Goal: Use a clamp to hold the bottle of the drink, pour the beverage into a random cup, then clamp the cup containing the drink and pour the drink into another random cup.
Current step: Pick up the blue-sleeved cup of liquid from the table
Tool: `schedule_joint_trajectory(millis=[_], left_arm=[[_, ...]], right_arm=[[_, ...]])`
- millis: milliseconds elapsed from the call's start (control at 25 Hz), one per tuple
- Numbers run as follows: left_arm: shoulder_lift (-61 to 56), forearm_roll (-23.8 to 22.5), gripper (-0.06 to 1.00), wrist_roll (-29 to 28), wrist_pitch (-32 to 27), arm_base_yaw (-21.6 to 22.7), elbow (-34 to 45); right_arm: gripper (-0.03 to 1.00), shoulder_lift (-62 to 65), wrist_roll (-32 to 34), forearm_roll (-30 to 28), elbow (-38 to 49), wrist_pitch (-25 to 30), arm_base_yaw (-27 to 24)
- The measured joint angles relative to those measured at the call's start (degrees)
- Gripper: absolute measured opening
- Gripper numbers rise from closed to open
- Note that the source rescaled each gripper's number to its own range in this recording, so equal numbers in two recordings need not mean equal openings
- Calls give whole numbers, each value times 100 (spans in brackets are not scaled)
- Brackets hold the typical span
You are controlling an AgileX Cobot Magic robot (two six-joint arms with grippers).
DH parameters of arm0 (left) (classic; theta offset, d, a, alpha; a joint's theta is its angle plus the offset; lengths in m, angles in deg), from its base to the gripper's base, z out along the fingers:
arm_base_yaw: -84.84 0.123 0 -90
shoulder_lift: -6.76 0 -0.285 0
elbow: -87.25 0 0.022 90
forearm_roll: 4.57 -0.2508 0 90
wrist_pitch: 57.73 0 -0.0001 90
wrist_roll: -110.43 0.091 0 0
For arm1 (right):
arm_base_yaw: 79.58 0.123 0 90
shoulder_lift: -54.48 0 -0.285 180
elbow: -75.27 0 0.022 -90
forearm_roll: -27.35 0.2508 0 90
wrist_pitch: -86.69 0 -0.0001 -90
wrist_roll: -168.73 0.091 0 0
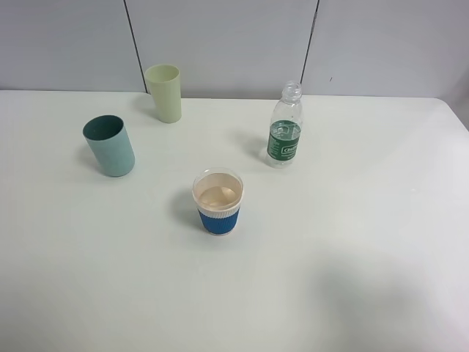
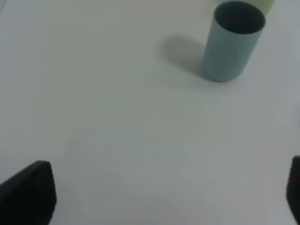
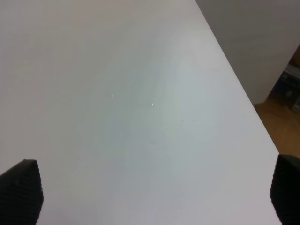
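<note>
- 2 end effectors are nearest to you and neither shows in the high view. The left end effector (image 2: 161, 192) is spread wide and empty over the bare desk (image 1: 352, 242). The right end effector (image 3: 152, 190) is just as wide and empty, near the desk's right edge.
- 1 cup matters after the bottle, the blue-sleeved cup (image 1: 218, 204). It stands upright mid-desk with a tan fill inside. I do not read that as the drink already poured, so the step in hand looks like clamping the bottle.
- If the drink goes into this cup, bring the pads in level and close on the ribbed sleeve, below the thin rim. Squeeze only enough to hold, since a soft wall could buckle and slop the drink.
- Lift straight up before you travel, and keep the cup vertical until it is over its target.
- The teal cup (image 1: 109, 145) is well apart on the left and seen from the left wrist (image 2: 233, 41). It leans in the high view, probably from camera angle, so check it before pouring.
- The bottle (image 1: 284, 126) stands uncapped on the right and looks clear. I cannot tell its level, so tip it slowly.
- The pale green cup (image 1: 163, 92) is farthest, at the back, and is the other possible target.
</note>
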Motion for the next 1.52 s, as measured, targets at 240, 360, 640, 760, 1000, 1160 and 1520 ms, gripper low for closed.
schedule_joint_trajectory(millis=[240,360,640,760,1000,1160,1520], left_arm=[[0,0,100,0,0,0,0],[0,0,100,0,0,0,0],[0,0,100,0,0,0,0],[0,0,100,0,0,0,0],[0,0,100,0,0,0,0],[0,0,100,0,0,0,0],[0,0,100,0,0,0,0]], right_arm=[[100,0,0,0,0,0,0],[100,0,0,0,0,0,0],[100,0,-45,61,0,0,0],[100,0,-45,61,0,0,0],[100,0,-45,214,0,0,0],[100,0,-45,214,0,0,0],[100,0,-45,214,0,0,41]])
